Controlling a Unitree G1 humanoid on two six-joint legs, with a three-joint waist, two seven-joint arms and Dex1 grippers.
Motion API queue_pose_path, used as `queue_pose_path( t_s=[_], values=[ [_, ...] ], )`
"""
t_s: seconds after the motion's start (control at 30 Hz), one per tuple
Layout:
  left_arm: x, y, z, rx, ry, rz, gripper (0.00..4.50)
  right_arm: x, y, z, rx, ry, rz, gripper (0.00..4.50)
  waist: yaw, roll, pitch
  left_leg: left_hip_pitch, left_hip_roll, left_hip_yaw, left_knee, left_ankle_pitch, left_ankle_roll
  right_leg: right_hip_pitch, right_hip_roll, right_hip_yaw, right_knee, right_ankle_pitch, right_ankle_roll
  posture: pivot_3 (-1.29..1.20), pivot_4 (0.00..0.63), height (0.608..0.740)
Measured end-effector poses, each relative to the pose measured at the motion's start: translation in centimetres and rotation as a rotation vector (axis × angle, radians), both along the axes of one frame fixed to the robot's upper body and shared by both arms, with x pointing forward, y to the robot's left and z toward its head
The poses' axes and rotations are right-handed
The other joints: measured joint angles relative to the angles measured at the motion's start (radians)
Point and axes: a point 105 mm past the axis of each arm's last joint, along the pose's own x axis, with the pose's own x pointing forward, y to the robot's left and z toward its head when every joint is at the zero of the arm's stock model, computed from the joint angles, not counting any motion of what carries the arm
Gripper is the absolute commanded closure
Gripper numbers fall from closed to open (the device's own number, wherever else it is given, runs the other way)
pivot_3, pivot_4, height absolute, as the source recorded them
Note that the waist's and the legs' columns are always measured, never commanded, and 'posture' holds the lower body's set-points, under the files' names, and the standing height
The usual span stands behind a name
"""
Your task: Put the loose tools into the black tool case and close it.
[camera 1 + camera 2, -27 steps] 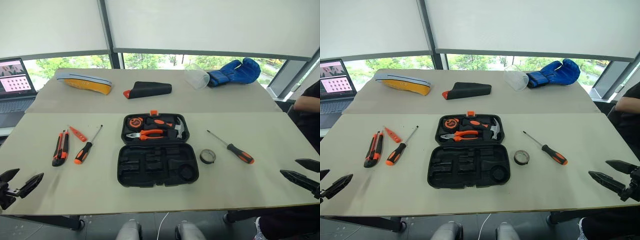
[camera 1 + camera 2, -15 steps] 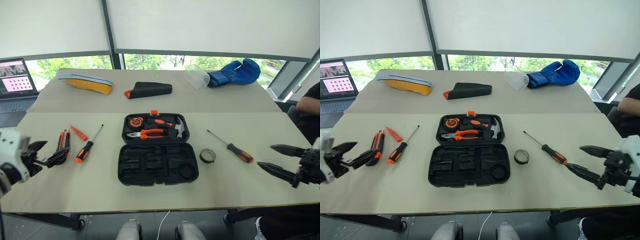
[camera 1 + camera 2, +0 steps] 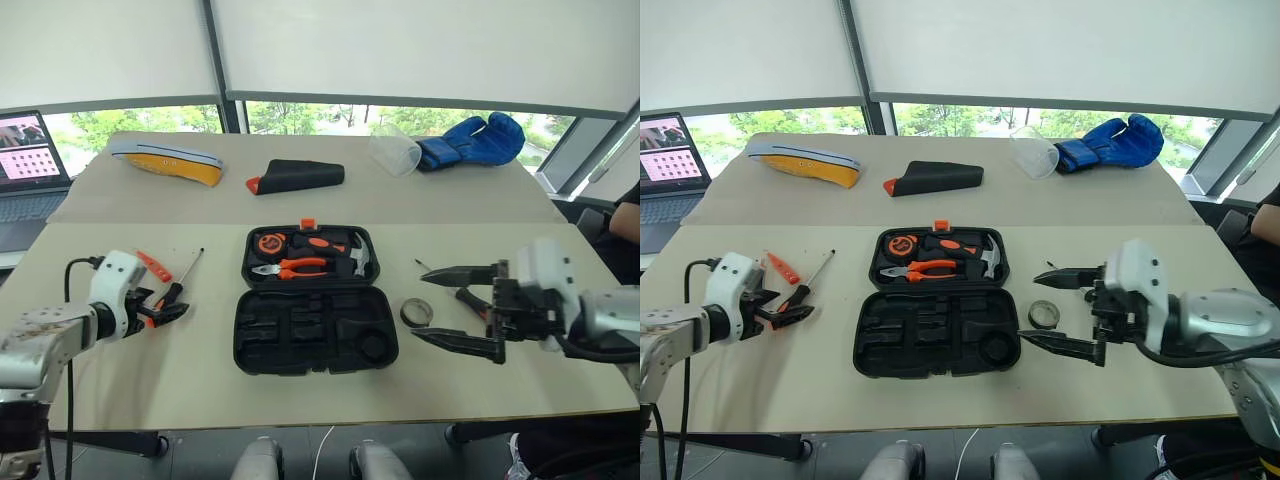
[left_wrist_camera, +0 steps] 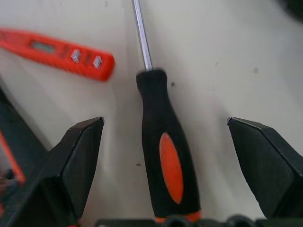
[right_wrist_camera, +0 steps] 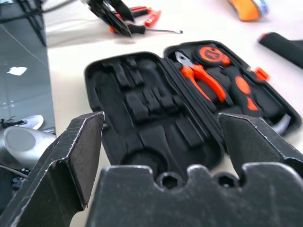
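Desk (image 3: 300, 390), pale, carries everything. Black tool case (image 3: 315, 340) lies open at centre; pliers, hammer and tape measure sit in its far half, near half's slots empty. Right claw (image 3: 455, 310) spread wide, held level beside the case, with the tape roll (image 3: 415, 312) between its fingers in the head views; contact unclear. Left claw (image 4: 165, 156) spread wide, straddling a screwdriver (image 4: 165, 161) handle, not touching. Tester screwdriver (image 4: 57, 53) lies just beside the screwdriver shaft.
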Motion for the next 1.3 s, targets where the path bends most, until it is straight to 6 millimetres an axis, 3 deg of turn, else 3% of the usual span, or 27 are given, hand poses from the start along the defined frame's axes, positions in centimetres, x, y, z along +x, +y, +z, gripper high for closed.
queue_pose_path(
  t_s=[0.27, 0.47, 0.6, 0.67, 0.77, 0.83, 0.9, 1.03, 1.17, 1.3],
  values=[
    [1.1, 0.3, -0.2, -0.040, -0.017, 0.042, 3.63, 0.9, 0.7, -0.1, -0.015, -0.029, -0.023, 0.00, 0.004, 0.000, 0.000, 0.001, -0.002, 0.000, 0.002, 0.000, 0.000, -0.001, -0.002, 0.000, 0.008, -0.001, 0.000, 0.00, 0.150, 0.740],
    [2.0, -0.8, 0.8, -0.103, -0.029, -0.024, 3.62, 1.1, 0.5, -0.2, -0.019, -0.025, -0.041, 0.00, 0.011, -0.002, 0.001, 0.001, -0.002, 0.000, 0.003, 0.002, 0.000, -0.001, -0.002, 0.000, 0.009, -0.001, 0.000, 0.00, 0.150, 0.740],
    [3.2, -4.0, 6.2, -0.140, -0.195, -0.245, 3.62, 1.4, 0.1, -0.6, -0.010, 0.016, -0.067, 0.00, 0.012, -0.008, 0.003, -0.007, -0.002, 0.000, 0.005, 0.004, -0.001, -0.008, -0.002, 0.000, 0.011, 0.000, 0.000, 0.00, 0.150, 0.740],
    [3.6, -7.0, 9.9, -0.121, -0.311, -0.439, 3.62, 1.5, -0.1, -0.7, -0.010, 0.024, -0.077, 0.00, 0.013, -0.008, 0.003, -0.007, -0.003, 0.000, 0.005, 0.004, -0.001, -0.008, -0.002, -0.001, 0.011, 0.000, 0.001, 0.00, 0.150, 0.740],
    [2.8, -11.2, 11.8, -0.137, -0.341, -0.692, 3.62, 1.6, -0.1, -0.7, -0.015, 0.019, -0.084, 0.00, 0.012, -0.008, 0.003, -0.007, -0.003, 0.000, 0.004, 0.004, -0.001, -0.008, -0.002, 0.000, 0.011, 0.000, 0.001, 0.00, 0.150, 0.740],
    [2.2, -12.9, 10.8, -0.115, -0.285, -0.830, 3.62, 1.6, -0.2, -0.7, -0.022, 0.017, -0.085, 0.00, 0.008, -0.008, 0.003, -0.007, -0.003, 0.000, 0.004, 0.004, -0.001, -0.008, -0.001, 0.000, 0.012, 0.000, 0.001, 0.00, 0.150, 0.740],
    [1.2, -14.4, 8.2, -0.042, -0.184, -0.992, 3.62, 1.7, -0.3, -0.8, -0.042, 0.011, -0.089, 0.00, -0.001, -0.008, 0.003, -0.007, -0.003, 0.000, 0.004, 0.004, -0.001, -0.008, -0.001, 0.000, 0.012, 0.000, 0.001, 0.00, 0.150, 0.740],
    [1.0, -14.9, 3.9, 0.068, -0.053, -1.122, 3.62, 1.8, -0.3, -1.0, -0.056, 0.009, -0.094, 0.00, -0.006, -0.008, 0.003, -0.006, -0.002, 0.000, 0.005, 0.005, 0.000, -0.008, 0.001, 0.000, 0.013, 0.000, 0.001, 0.00, 0.150, 0.740],
    [2.9, -15.2, 2.1, 0.169, -0.089, -1.098, 3.62, 2.1, -0.2, -1.3, -0.056, 0.005, -0.108, 0.00, -0.001, -0.008, 0.003, -0.008, -0.002, 0.000, 0.009, 0.005, 0.000, -0.008, 0.001, 0.000, 0.013, 0.000, 0.001, 0.00, 0.150, 0.740],
    [3.4, -15.8, 2.1, 0.185, -0.126, -1.126, 3.62, 2.4, -0.1, -1.7, -0.049, 0.001, -0.133, 0.00, -0.001, -0.008, 0.003, -0.009, -0.002, 0.000, 0.011, 0.005, 0.000, -0.008, 0.000, 0.000, 0.014, 0.001, 0.002, 0.00, 0.150, 0.740]
  ],
)
